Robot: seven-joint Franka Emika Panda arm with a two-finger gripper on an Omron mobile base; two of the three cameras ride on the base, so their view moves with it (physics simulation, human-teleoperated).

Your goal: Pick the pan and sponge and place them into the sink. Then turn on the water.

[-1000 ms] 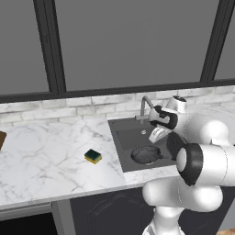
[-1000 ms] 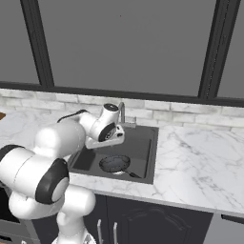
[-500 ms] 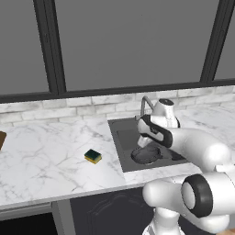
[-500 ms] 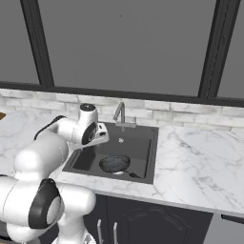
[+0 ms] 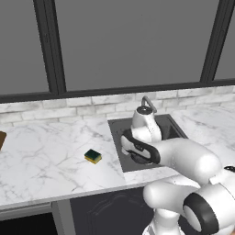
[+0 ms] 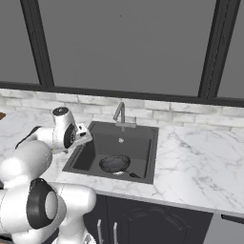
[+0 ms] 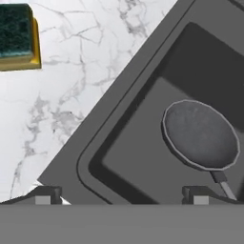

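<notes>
End effector (image 7: 121, 193) spread wide and empty above the sink's (image 7: 95, 138) corner; pan (image 7: 201, 135) lies in the basin, sponge (image 7: 18, 37) on the desk (image 7: 81, 62).

Two rear base views flanking arm, sharing sink (image 6: 143, 138), close downward hand view
</notes>
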